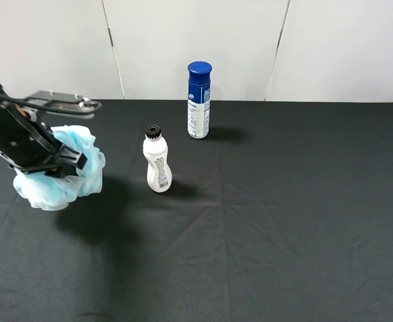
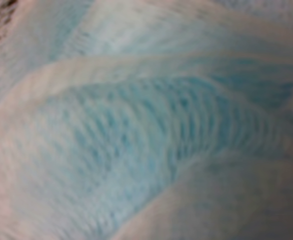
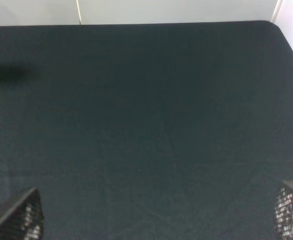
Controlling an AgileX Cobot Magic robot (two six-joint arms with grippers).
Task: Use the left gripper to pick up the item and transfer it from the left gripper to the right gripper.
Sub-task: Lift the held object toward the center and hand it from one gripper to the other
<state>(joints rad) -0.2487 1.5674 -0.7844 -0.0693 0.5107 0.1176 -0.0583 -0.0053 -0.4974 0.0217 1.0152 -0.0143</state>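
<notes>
The item, a fluffy pale blue and white bath pouf [image 1: 82, 178], is at the far left of the exterior high view. My left gripper [image 1: 64, 162], black on a black arm, is shut on its top. A dark shadow lies on the cloth beside and below the pouf, which looks lifted a little. The left wrist view is filled by blurred blue and white mesh [image 2: 151, 135]; its own fingers are hidden. My right gripper [image 3: 156, 220] shows only in the right wrist view, its ribbed fingertips [image 3: 21, 220] far apart and empty over bare cloth. It is outside the exterior high view.
A white bottle with a black cap [image 1: 157, 161] stands just right of the pouf. A blue-capped spray can [image 1: 198, 100] stands behind it near the back edge. The black tablecloth [image 1: 297, 215] covers the table; white wall panels lie behind.
</notes>
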